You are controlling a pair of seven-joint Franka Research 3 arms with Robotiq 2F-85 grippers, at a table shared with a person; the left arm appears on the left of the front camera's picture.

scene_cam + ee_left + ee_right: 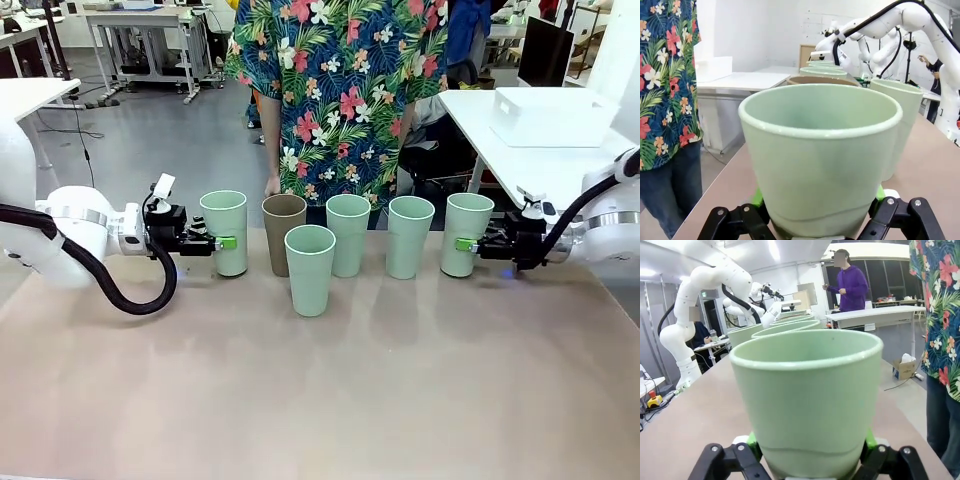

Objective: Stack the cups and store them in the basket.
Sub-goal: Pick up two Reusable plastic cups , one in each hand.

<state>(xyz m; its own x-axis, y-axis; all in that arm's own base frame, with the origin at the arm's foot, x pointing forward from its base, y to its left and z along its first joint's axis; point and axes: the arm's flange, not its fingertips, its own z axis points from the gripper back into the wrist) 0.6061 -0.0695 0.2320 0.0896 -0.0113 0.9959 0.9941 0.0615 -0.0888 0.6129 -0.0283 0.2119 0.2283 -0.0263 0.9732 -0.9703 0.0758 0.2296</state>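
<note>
Cups (348,232) upright in row on surface (320,400), brown cup (283,233) as marker. Left fingers (227,243) pinch middle of end cup (225,228) just left of it. Right fingers (465,244) pinch far-right cup (467,232), well apart from it. Basket (553,117) far right, behind row, on separate table (480,110).

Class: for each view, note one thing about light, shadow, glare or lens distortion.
Front view: even light, faint shadows below the cups on the table. Left wrist view: the wide lens swells the left end cup. Right wrist view: ceiling lamps glare; the right end cup bulges likewise.
</note>
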